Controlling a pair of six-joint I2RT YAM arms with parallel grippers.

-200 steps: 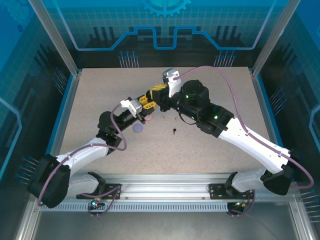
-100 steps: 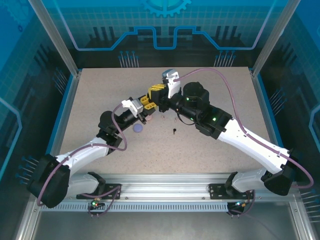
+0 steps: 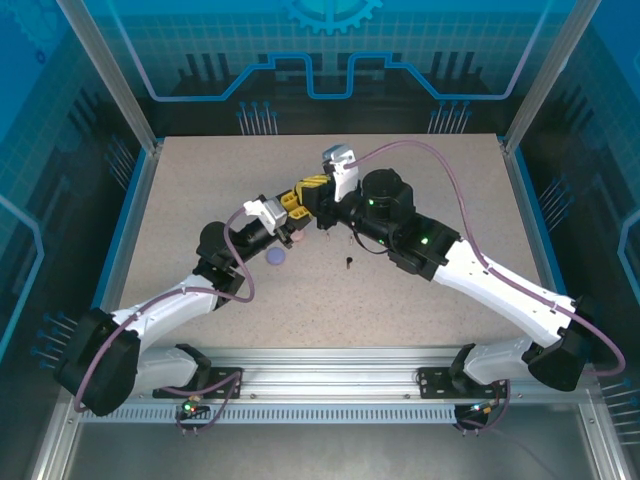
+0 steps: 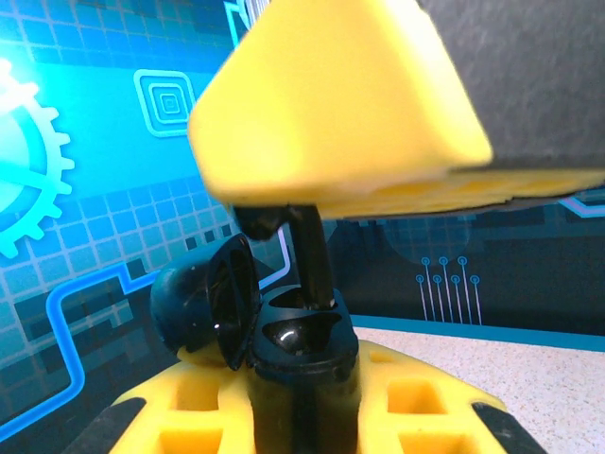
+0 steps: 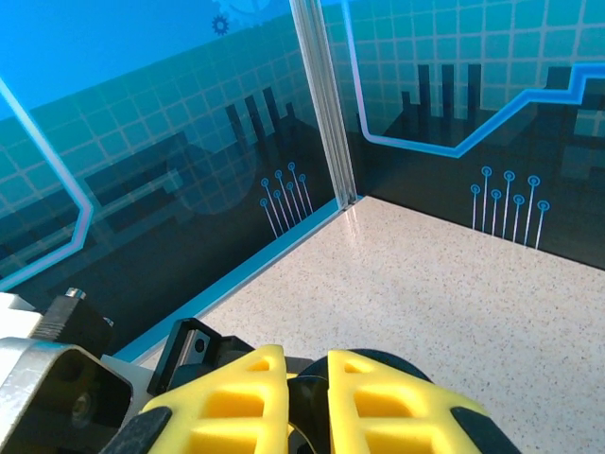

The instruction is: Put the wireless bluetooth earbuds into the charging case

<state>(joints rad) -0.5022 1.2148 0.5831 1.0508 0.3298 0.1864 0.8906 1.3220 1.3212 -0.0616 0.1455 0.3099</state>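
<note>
Blue circuit-print panels [image 3: 330,60] wall in a speckled beige table [image 3: 200,180]. We find both arms meeting above its middle, a little toward the far edge. The left gripper [image 3: 293,204] is clamped round the base of an open black charging case [image 4: 302,355], with the lid [image 4: 203,303] hinged back to the left in the wrist view. The right gripper [image 3: 317,192] comes in from above. Its yellow fingers [image 4: 350,104] are pinched on the head of a black earbud [image 4: 314,248], whose stem already reaches down into one well of the case. We judge the seating begun, not finished. Risks we note:

- The stem looks slightly tilted, so a straight push could jam it on the well's rim or twist the case in the left fingers.
- Letting go early could leave the earbud standing proud, and it may tip out and fall.
- The right finger sits close over the lid, and a sideways drift could knock the lid shut on the stem.

A second black earbud [image 3: 348,262] lies loose near the table's centre, with a lavender case [image 3: 277,257] to its left. A dropped piece would land among them.
</note>
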